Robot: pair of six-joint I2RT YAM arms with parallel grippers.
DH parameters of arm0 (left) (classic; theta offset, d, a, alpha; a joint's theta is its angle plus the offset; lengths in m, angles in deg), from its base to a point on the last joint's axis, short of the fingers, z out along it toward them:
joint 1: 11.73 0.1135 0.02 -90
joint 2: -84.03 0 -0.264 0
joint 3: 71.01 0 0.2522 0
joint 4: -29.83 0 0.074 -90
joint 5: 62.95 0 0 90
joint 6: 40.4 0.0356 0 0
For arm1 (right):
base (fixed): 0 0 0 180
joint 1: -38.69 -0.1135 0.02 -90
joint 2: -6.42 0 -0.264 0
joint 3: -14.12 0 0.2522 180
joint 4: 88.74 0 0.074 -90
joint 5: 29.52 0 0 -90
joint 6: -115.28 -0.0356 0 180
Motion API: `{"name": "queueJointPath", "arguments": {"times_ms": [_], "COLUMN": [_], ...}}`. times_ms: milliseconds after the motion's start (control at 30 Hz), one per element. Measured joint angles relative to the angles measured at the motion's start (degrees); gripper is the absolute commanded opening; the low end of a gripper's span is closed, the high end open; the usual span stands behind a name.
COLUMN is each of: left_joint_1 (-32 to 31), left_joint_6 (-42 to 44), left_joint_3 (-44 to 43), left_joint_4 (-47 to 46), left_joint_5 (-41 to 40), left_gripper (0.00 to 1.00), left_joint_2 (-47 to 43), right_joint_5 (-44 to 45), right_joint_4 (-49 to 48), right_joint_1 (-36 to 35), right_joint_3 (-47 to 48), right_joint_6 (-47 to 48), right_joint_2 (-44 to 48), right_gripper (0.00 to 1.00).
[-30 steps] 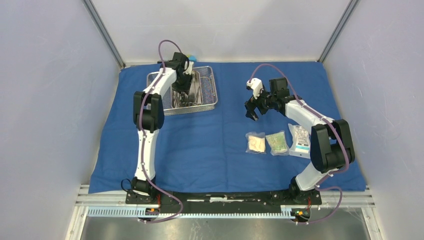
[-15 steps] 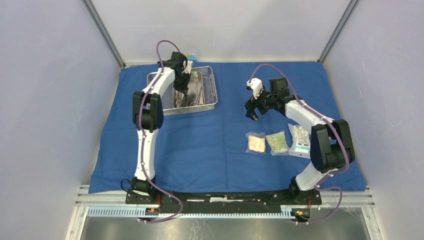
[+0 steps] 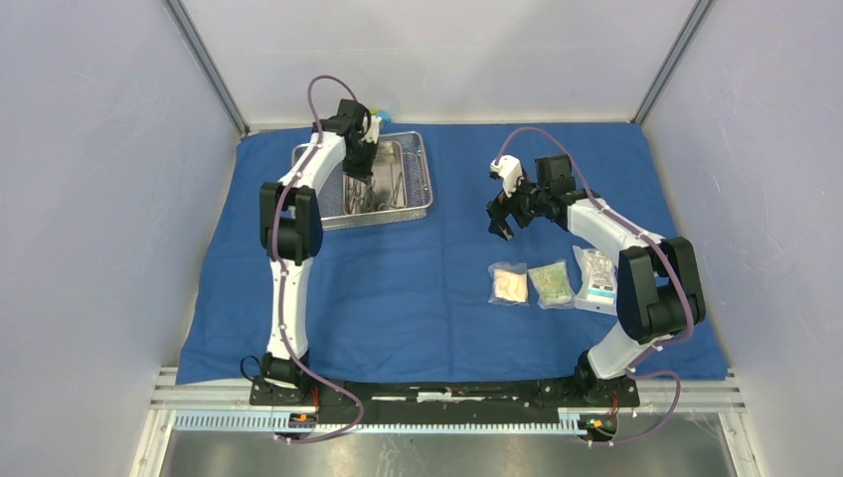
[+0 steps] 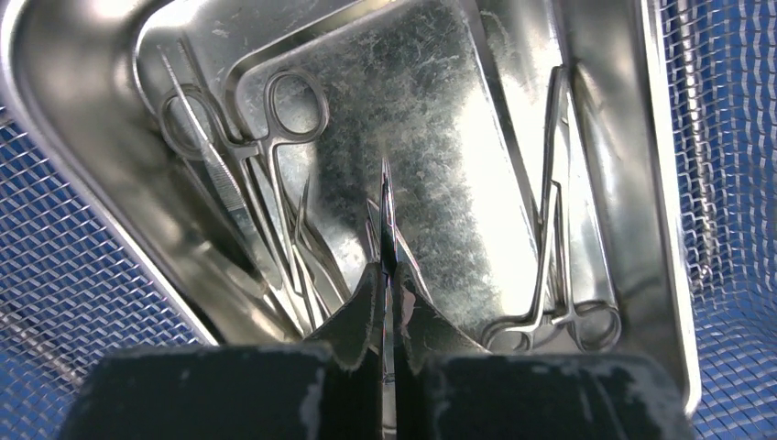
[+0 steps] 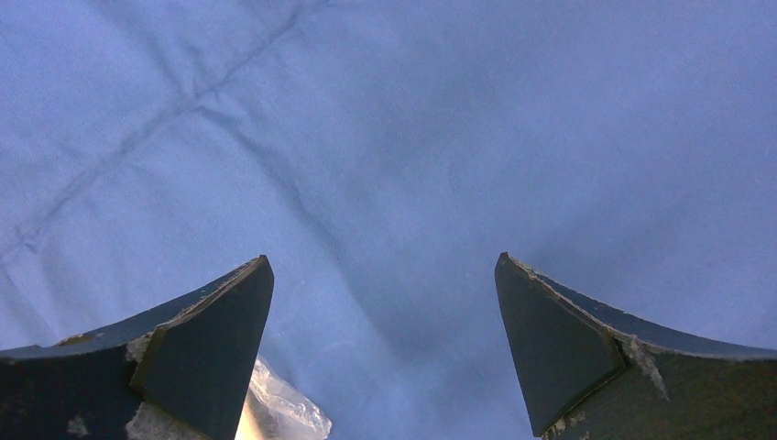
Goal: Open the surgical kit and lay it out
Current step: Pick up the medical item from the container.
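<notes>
**Top external view.** The blue cloth wrap (image 3: 398, 298) is spread flat, presumably to serve as the field for laying out. The wire-mesh tray (image 3: 428, 194) is set on its far left part, with the steel pan (image 3: 391, 179) inside it. The left gripper (image 3: 360, 171) is lowered into the pan. The three clear packets (image 3: 550, 283) are lined up side by side on the near right of the cloth and are judged already laid out. The right gripper (image 3: 500, 225) is held above bare cloth beyond the packets.

**Left wrist view.** The left gripper is closed on a slim pointed instrument (image 4: 386, 206). It is pinched edge-on between the fingers, with its tip projecting over the pan floor. Ring-handled instruments (image 4: 275, 137) are heaped along the pan's left wall, and a further pair (image 4: 559, 229) leans on the right wall. Removal to the cloth is judged the step in hand.

**Right wrist view.** The right gripper's jaws are spread wide and nothing is held. Creased cloth is seen below, and a packet corner (image 5: 284, 412) beside one finger. The arm is judged parked clear of the tray.
</notes>
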Motion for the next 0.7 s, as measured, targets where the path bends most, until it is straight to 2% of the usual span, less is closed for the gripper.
{"name": "queueJointPath", "arguments": {"times_ms": [700], "left_joint_1": [-0.15], "left_joint_6": [-0.68], "left_joint_3": [2.19], "left_joint_4": [-0.98], "left_joint_5": [0.9], "left_gripper": [0.02], "left_joint_2": [-9.42], "right_joint_5": [-0.02], "right_joint_4": [0.0], "right_joint_1": [0.0], "right_joint_3": [-0.02], "right_joint_6": [0.02], "right_joint_2": [-0.02], "right_gripper": [0.99]}}
